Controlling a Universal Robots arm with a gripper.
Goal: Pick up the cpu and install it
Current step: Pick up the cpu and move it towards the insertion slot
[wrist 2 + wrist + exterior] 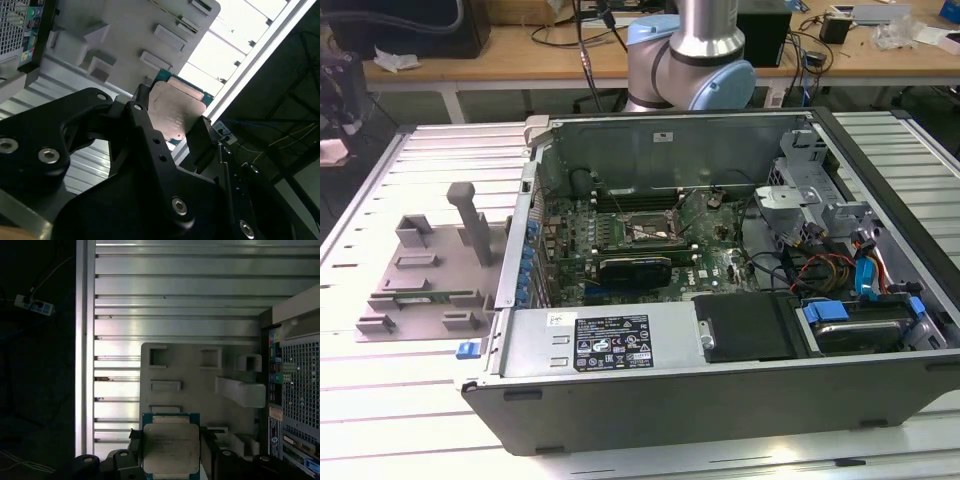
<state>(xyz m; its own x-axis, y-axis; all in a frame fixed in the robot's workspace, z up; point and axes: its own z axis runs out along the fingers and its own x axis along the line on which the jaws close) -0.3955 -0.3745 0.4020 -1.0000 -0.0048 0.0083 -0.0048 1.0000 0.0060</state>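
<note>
The gripper [172, 112] is closed on the cpu [171, 447]. Its two black fingers [146, 127] press on the chip, one on each side, and the chip sits flat between them. Both wrist views show this. The chip has a pale silver top with a thin green edge.

Behind it lies the grey plate [190, 372] with little blocks and slots. The chip seems to hang clear of the plate, but that is hard to tell.

The plate rests on the silver table [380, 400] with long ridges. In the exterior view the plate is at the exterior view's left, just beside the open computer case [670, 400]. Inside the case is a green board [715, 255] with a dark square socket [642, 232]. The arm [692, 55] stands at the top middle of the frame, behind the case.
</note>
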